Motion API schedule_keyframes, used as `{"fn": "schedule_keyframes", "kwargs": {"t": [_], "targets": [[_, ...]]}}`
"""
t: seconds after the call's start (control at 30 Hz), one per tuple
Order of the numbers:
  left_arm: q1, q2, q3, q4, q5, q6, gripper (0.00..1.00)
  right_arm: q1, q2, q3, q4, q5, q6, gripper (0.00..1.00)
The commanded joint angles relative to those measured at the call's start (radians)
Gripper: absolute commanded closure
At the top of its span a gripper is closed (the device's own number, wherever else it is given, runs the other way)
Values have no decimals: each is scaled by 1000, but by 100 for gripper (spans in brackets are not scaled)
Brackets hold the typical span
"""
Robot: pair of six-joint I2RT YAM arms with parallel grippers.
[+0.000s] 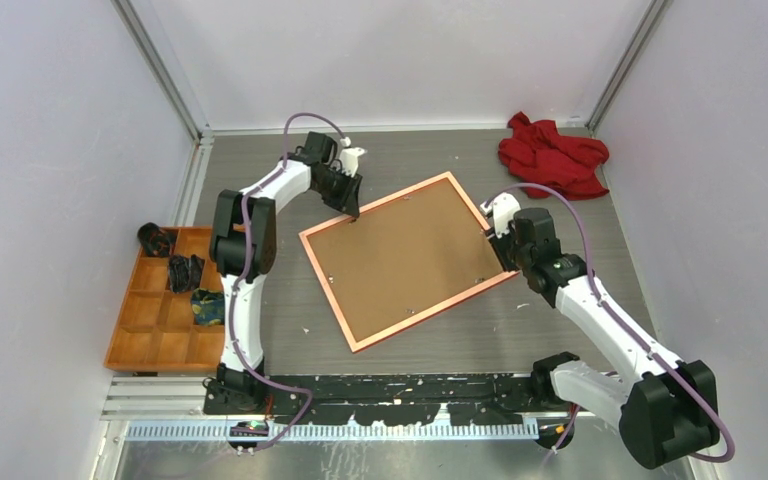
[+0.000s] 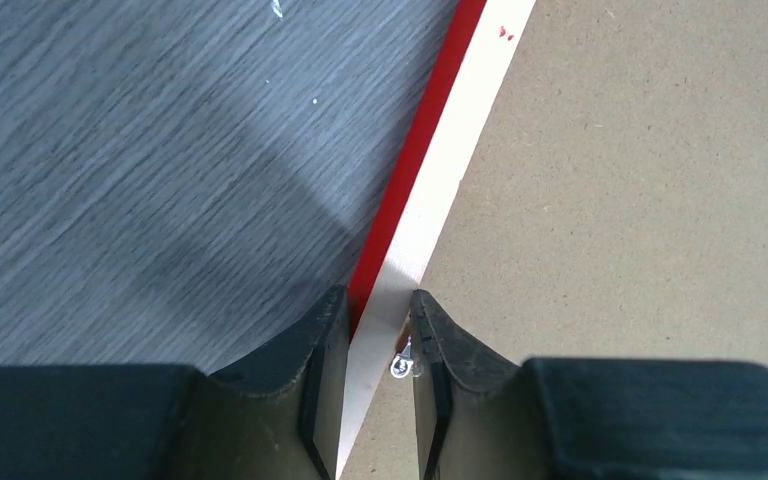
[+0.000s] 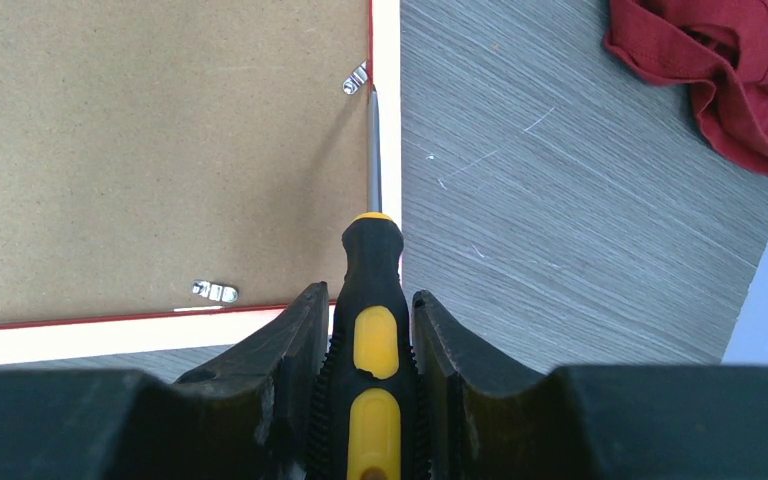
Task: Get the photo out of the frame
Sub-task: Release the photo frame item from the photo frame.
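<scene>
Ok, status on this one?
Left gripper clamps frame rim. Right gripper holds screwdriver, tip at retaining tab. Backing board in place; photo hidden.

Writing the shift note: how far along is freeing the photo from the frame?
Done: frame lies face down, backing board up. In hand: left gripper straddles its rim; right gripper holds a screwdriver against a metal tab. Left: tabs, board, then the hidden photo.

Found right gripper [image 3: 370, 298] closed on the handle of a black-and-yellow screwdriver [image 3: 372, 345], one finger each side. Noted steel shaft running along inner edge of frame [image 3: 387, 50], tip at a metal tab [image 3: 357, 78] about midway along the short side. Recorded second tab [image 3: 215, 291] flat on brown backing board [image 3: 150, 150] near the lower rail. Logged red cloth [image 3: 710, 70] crumpled on grey table [image 3: 560, 230], well apart from frame.
</scene>
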Motion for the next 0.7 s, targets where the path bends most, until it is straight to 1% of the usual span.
{"fn": "schedule_keyframes", "kwargs": {"t": [0.0, 0.13, 0.2, 0.27, 0.67], "targets": [[4, -26, -30, -71, 17, 10, 72, -1, 10, 0, 71, 19, -3, 99], [4, -20, -23, -88, 27, 26, 73, 0, 9, -11, 86, 15, -8, 99], [9, -1, 1, -108, 22, 22, 77, 0, 20, -17, 101, 20, -5, 99], [15, 7, 16, -118, 22, 16, 79, 0, 24, -14, 103, 26, -3, 99], [30, 90, 124, -197, 26, -5, 77, -2, 22, -14, 120, 46, 2, 99]]}}
